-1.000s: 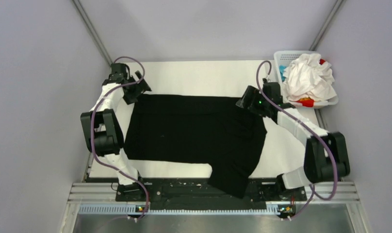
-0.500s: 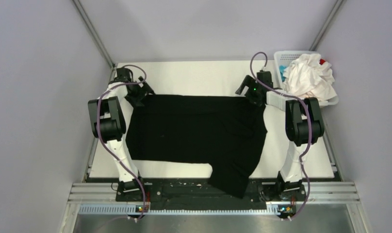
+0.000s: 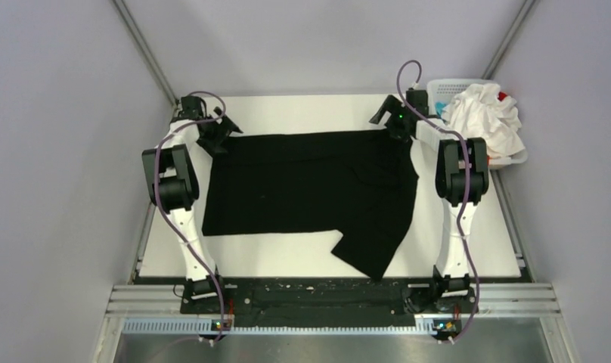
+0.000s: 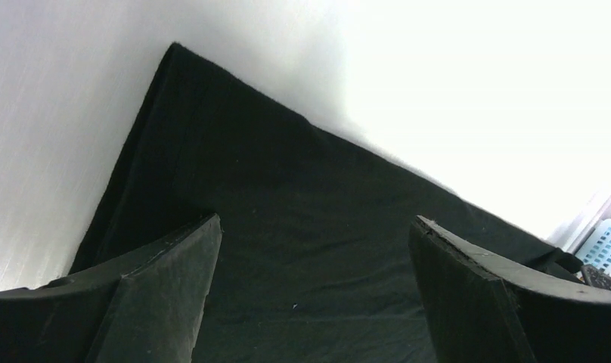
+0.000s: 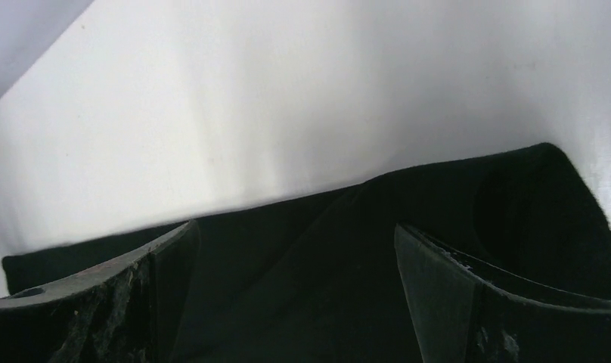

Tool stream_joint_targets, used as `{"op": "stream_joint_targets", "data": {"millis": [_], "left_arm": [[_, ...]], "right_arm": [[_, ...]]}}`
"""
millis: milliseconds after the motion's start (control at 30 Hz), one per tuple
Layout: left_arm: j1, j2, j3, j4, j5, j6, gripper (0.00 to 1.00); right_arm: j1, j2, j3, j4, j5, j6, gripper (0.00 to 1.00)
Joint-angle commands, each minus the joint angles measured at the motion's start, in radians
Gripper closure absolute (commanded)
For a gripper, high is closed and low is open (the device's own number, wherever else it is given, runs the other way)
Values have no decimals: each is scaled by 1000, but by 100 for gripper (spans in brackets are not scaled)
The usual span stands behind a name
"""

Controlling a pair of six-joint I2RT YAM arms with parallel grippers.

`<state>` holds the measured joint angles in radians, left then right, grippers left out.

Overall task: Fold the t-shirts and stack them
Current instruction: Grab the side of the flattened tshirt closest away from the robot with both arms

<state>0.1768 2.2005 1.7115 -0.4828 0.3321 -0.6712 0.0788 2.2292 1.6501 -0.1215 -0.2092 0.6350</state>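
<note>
Black t-shirt (image 3: 302, 189) spread on tabletop (image 3: 287, 113), left pincer (image 4: 314, 221) wide at its far-left corner, right pincer (image 5: 295, 224) wide at its far-right corner

Plain pale lilac-grey walls (image 3: 53, 151) enclose a flat white rectangular tabletop (image 3: 310, 113), evenly lit; slim grey metal struts (image 3: 144, 49) climb the two far corners, and a ribbed aluminium rail (image 3: 529, 299) borders its near edge.

Likely a lab, grey enclosure walls (image 3: 53, 151), aluminium rail (image 3: 144, 299)
</note>
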Motion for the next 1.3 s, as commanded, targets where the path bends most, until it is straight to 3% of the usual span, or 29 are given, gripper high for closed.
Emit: {"op": "stream_joint_targets", "data": {"millis": [0,100,267,400,500,667,900,1200,1267], "left_arm": [[5,-27,72,-55,-29,17,1],[4,-200,-52,-56,-93,32,1],[3,-604,-447,-71,-307,17,1],[4,-885,-736,-138,-456,-26,1],[4,-1058,-926,-169,-476,-36,1],[4,-1272,-1141,-142,-546,-75,5],[4,-1299,-1244,-62,-547,-157,28],[5,-988,-1188,27,-508,-178,43],[6,-933,-1158,33,-506,-179,54]], "right_arm": [[-20,-44,50,-142,35,-112,1],[-7,-238,-74,-131,96,-126,1],[42,-617,-484,-132,196,-130,1],[163,-881,-758,-231,306,-97,1],[297,-1049,-885,-292,384,-39,1],[426,-1184,-1004,-358,403,30,1],[440,-1261,-1062,-416,415,39,1],[472,-1289,-1069,-450,394,34,1],[504,-1293,-1072,-463,390,35,1]]}}
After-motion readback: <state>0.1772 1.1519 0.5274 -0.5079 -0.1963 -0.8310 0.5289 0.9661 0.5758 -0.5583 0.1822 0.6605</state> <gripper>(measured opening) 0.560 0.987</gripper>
